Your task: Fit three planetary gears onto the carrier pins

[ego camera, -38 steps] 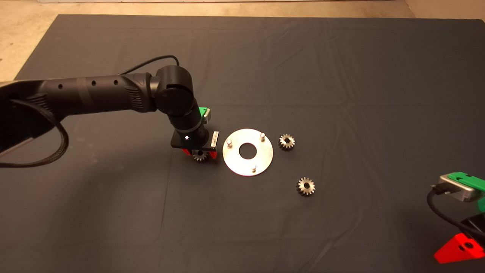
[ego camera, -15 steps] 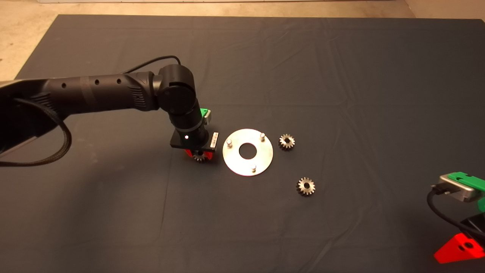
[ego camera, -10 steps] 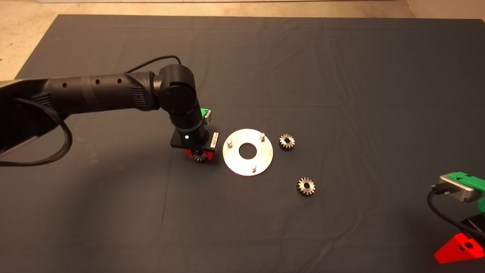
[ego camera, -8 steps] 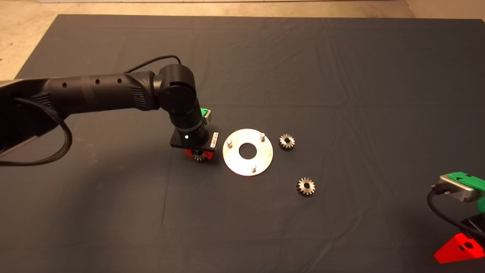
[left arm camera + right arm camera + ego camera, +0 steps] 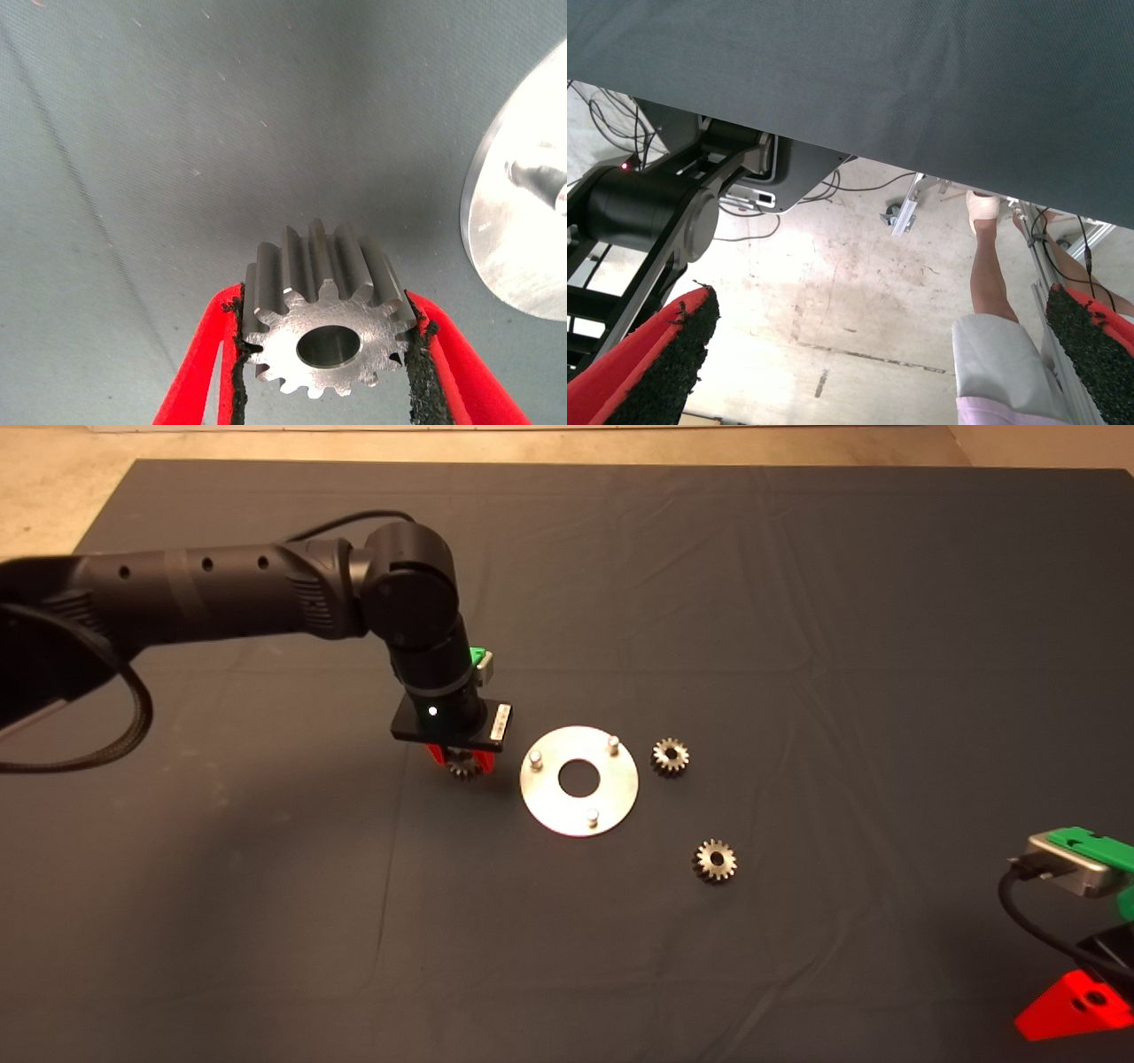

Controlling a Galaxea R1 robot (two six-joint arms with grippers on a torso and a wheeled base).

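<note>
My left gripper (image 5: 461, 763) is shut on one planetary gear (image 5: 326, 320), a small silver spur gear held by its toothed rim and lifted off the mat, just left of the disc (image 5: 620, 790). That gear (image 5: 460, 764) shows under the wrist in the head view. The shiny round disc carries three upright carrier pins: left (image 5: 535, 758), far right (image 5: 612, 741), near (image 5: 593, 816). All three pins are bare. Two more planetary gears lie flat on the mat: one (image 5: 671, 756) right of the disc, one (image 5: 715, 860) nearer and to the right. My right gripper (image 5: 1074, 1005) waits at the lower right edge, open.
The dark mat (image 5: 797, 602) covers the table, with wrinkles across it. Pale floor shows beyond its far and left edges. The right wrist view looks past the mat edge to the floor, the robot's base (image 5: 664, 204) and a person's leg (image 5: 990, 266).
My left gripper has risen and shifted slightly away from me with the gear, which has left the mat. The disc, the other two gears and the right arm have not moved.
</note>
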